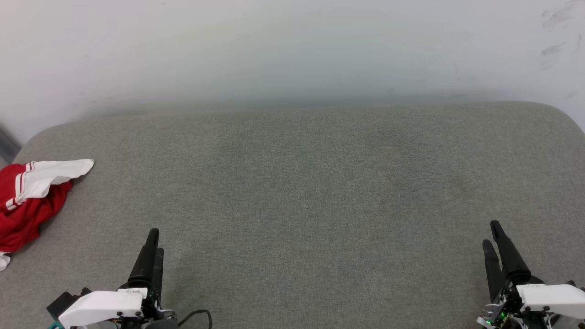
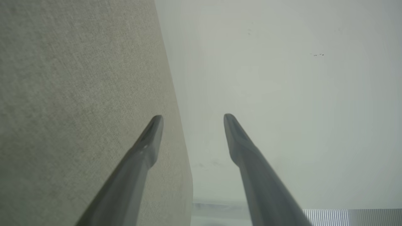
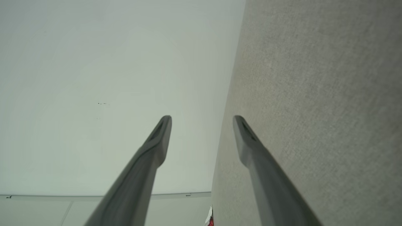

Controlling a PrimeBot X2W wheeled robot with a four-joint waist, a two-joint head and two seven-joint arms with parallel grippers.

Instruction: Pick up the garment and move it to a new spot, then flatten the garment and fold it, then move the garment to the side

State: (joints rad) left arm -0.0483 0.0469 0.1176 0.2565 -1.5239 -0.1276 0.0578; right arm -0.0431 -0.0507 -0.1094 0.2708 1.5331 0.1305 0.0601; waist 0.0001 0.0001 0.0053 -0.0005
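The garment (image 1: 27, 201) lies bunched at the far left edge of the grey fabric surface (image 1: 301, 192), red with a white striped sleeve on top; part of it runs out of the picture. A sliver of the garment (image 3: 209, 219) shows at the bottom of the right wrist view. My left gripper (image 1: 154, 241) hovers at the lower left, well right of and nearer than the garment, open and empty, as the left wrist view confirms for the left gripper (image 2: 193, 121). My right gripper (image 1: 492, 234) hovers at the lower right, open with nothing between its fingers, the same right gripper (image 3: 202, 121) seen spread wide.
A pale wall (image 1: 292, 45) rises behind the surface's rounded far edge. A black cable (image 1: 196, 316) loops by the left wrist. The broad middle of the surface is bare fabric.
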